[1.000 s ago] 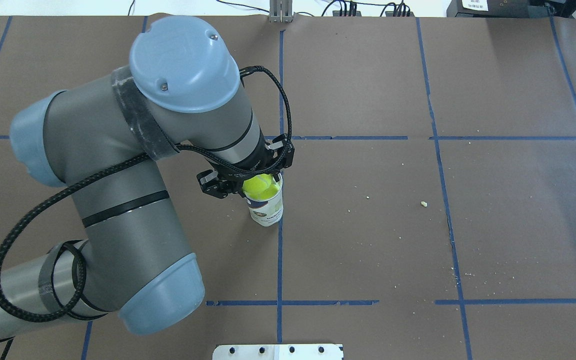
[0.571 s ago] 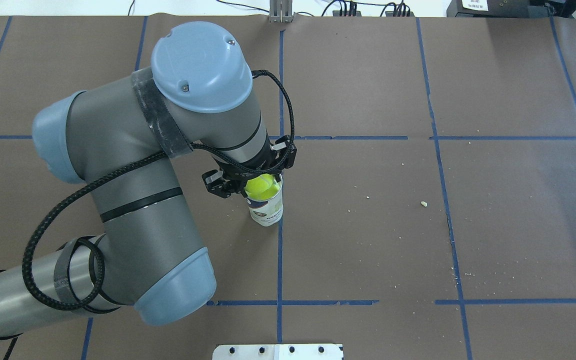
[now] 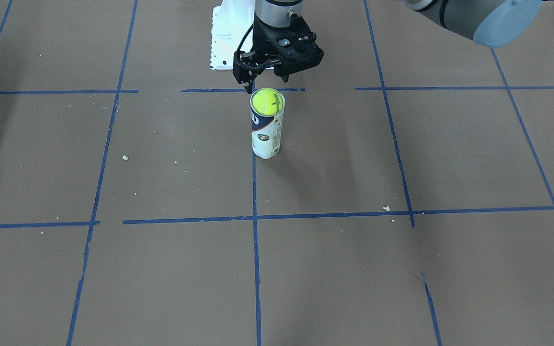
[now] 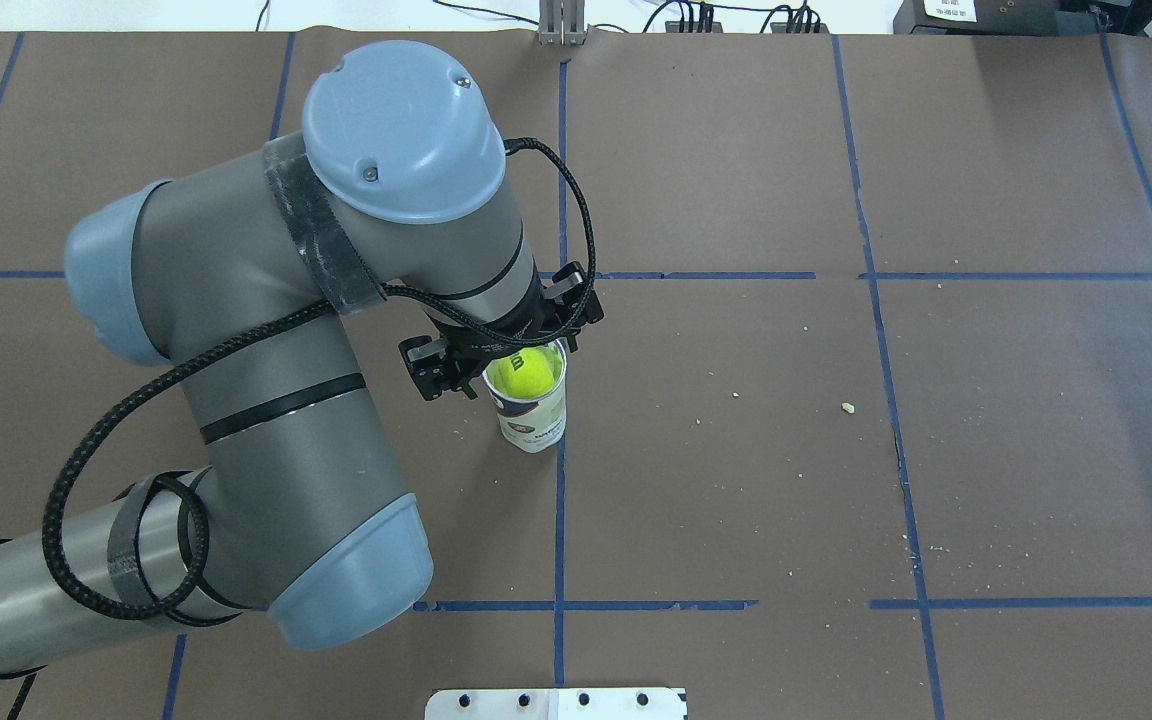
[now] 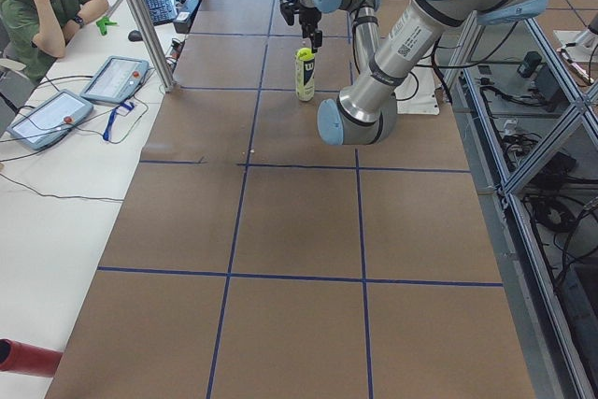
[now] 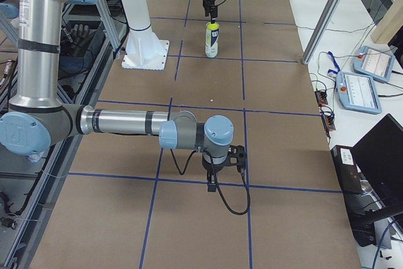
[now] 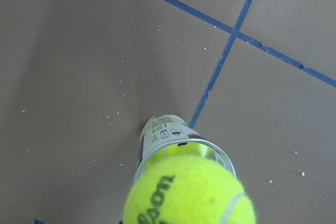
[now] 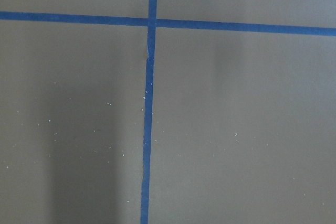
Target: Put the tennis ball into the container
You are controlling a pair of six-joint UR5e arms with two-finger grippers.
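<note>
My left gripper (image 3: pixel 268 84) hangs just above the tennis ball (image 3: pixel 267 102), pointing straight down, its two black fingers spread wider than the ball and touching neither it nor the tube: the grip is released. The tennis ball sits in the open mouth of the container (image 3: pixel 266 137), ringed by the rim, with its top showing. The container stands upright on the table (image 3: pixel 161 269), right on a blue tape line (image 3: pixel 255 192) near where two lines cross. From the left wrist camera the ball fills the bottom of my view with its dark print facing up. The printed white tube drops away beneath it, with some yellow-green showing inside its mouth; I cannot tell what that is. Going outward in the overhead view, the wrist rises steeply from the gripper to a large blue-capped joint (image 4: pixel 401 130). The next link runs back toward my left side and folds down through another blue cap (image 4: pixel 346 585). The last grey link leaves at the lower left corner, with a braided black cable (image 4: pixel 86 460) looped along the arm. The white base plate (image 3: pixel 224 38) lies just behind the gripper in the front view. My right gripper (image 6: pixel 223 163) shows clearly only in the right side view, low over the table and well apart from the container. It hangs at the end of a level forearm, and I cannot tell whether it is spread or closed. Its wrist camera shows only brown surface and crossing tape.
</note>
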